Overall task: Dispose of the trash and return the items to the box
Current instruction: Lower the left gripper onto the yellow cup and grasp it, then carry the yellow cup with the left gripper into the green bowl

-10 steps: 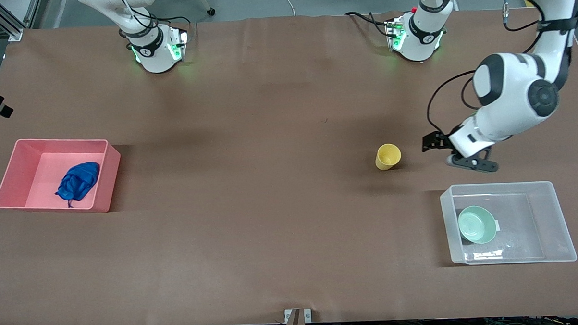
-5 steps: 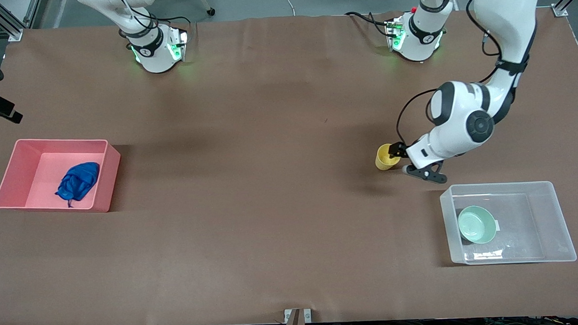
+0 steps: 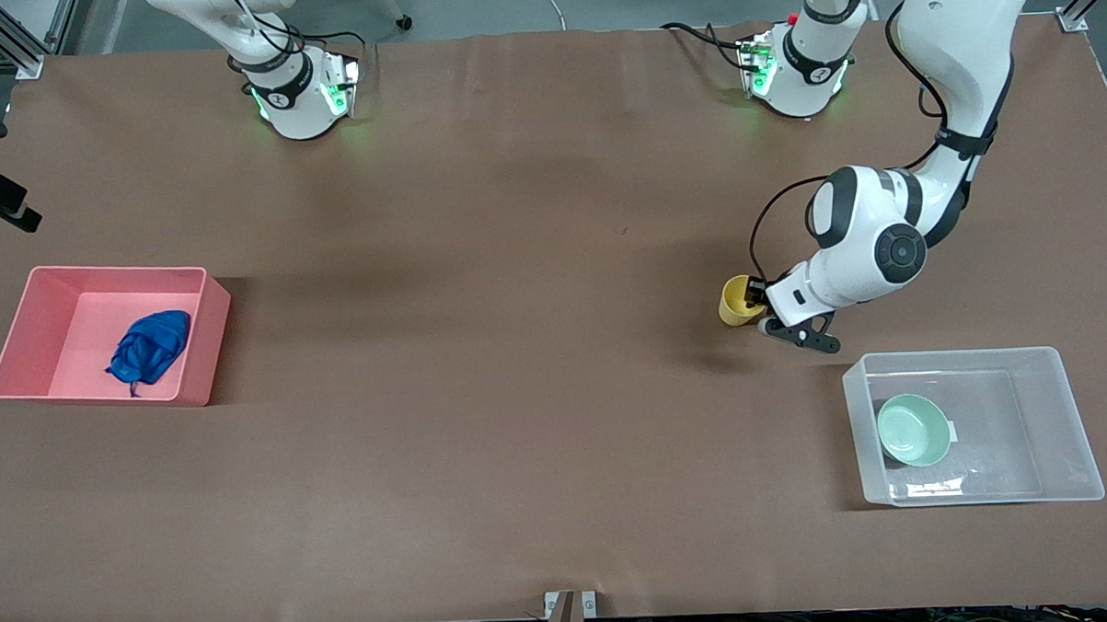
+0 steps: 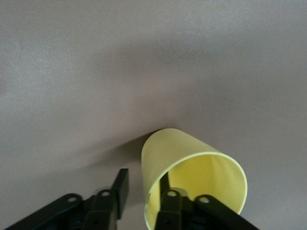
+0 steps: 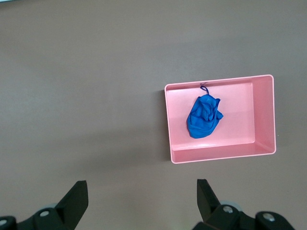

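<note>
The yellow cup (image 3: 737, 301) stands mouth up on the table, farther from the front camera than the clear box (image 3: 1053, 367). My left gripper (image 3: 757, 307) is low at the cup's rim and closing. In the left wrist view one finger (image 4: 165, 184) is inside the cup (image 4: 184, 146) and the other (image 4: 121, 184) is outside its wall, with a gap. The mint-green bowl (image 3: 913, 430) lies in the clear box. The blue wad (image 3: 150, 347) lies in the pink bin (image 3: 206, 337). My right gripper (image 5: 141, 191) is open and empty, high above the table beside the pink bin (image 5: 218, 155).
The clear box sits toward the left arm's end of the table, and the pink bin toward the right arm's end. Both arm bases (image 3: 297, 94) (image 3: 798, 68) stand along the table's back edge. A wide stretch of bare brown table lies between bin and box.
My left gripper has swung from the table beside the clear box over to the yellow cup and come down astride its rim. The cup, bowl and wad have stayed in place.
</note>
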You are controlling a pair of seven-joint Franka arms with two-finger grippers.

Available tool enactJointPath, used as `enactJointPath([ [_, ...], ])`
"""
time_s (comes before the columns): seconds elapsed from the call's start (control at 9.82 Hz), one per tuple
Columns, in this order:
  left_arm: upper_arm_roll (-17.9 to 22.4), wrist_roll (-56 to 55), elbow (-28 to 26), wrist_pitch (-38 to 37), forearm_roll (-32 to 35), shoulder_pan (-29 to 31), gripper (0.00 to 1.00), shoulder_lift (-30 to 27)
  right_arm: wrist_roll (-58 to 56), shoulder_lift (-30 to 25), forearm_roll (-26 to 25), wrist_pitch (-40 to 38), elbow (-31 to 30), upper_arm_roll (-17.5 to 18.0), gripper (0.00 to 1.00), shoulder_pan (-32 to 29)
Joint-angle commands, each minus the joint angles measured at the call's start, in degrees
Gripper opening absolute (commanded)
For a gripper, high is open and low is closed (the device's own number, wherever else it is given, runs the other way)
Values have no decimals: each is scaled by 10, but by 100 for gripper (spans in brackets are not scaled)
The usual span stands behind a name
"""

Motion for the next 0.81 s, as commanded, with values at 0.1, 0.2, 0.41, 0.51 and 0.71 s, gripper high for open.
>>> enactJointPath([
  [0.1,-2,21,17,-17,9,2,0,-7,-12,7,-1,-9,14,-4,100,-6],
  [0.2,4,29,52,-62,9,6,0,-14,-10,7,-1,-9,14,-4,100,-5],
  [0.41,52,59,183,-187,8,7,0,-1,-9,7,-1,-9,13,-5,100,-7],
  [0.51,80,90,240,-220,7,7,0,15,-8,7,-1,-9,13,-5,100,-7],
  [0.71,137,119,322,-227,7,7,0,53,-7,8,-1,-9,12,-5,100,-7],
])
